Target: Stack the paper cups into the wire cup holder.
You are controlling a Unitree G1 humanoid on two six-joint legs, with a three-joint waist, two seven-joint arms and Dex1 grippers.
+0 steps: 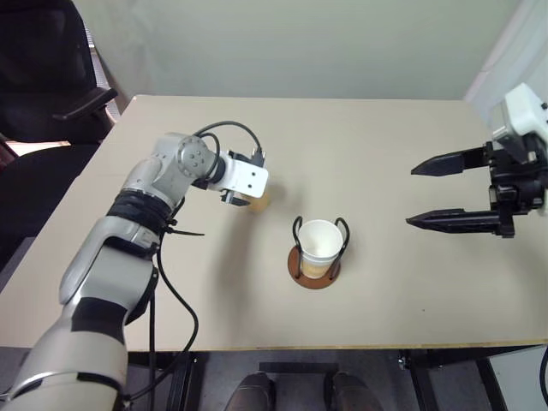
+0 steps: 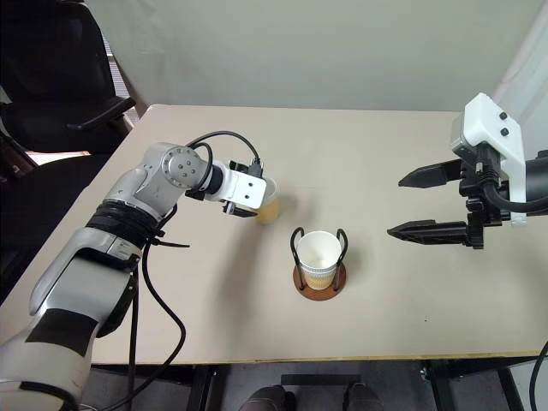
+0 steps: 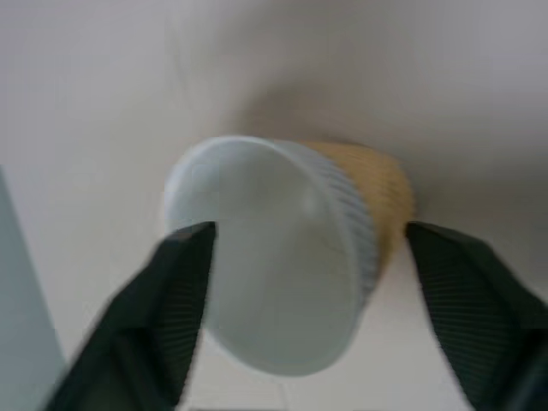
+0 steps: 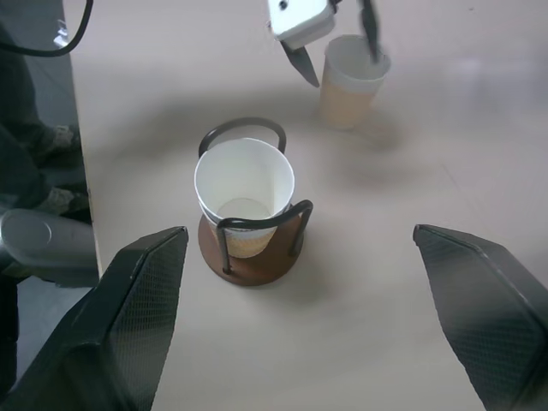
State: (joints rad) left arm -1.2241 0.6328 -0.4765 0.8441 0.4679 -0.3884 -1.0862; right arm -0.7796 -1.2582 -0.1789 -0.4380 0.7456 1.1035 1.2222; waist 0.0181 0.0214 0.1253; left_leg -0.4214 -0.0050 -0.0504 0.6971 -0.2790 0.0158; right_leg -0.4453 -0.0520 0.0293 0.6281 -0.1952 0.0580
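1. Right now the left gripper (image 4: 336, 47) straddles a lone paper cup (image 4: 349, 81) standing on the table (image 1: 385, 154), fingers spread either side, not pinching.
2. Nearby, the wire cup holder (image 1: 317, 267) holds nested cups (image 1: 318, 247).
3. Off right, the right gripper (image 1: 438, 193) hangs wide open, empty.

A lone paper cup (image 4: 351, 79) stands upright on my table, white at the rim, tan below. Near it, the wire cup holder (image 4: 251, 254) already carries nested cups (image 4: 245, 193) between its black loops, on the reddish-brown disc.

white-and-tan paper cups (image 4: 244, 197), reddish-brown holder base (image 4: 257, 264)
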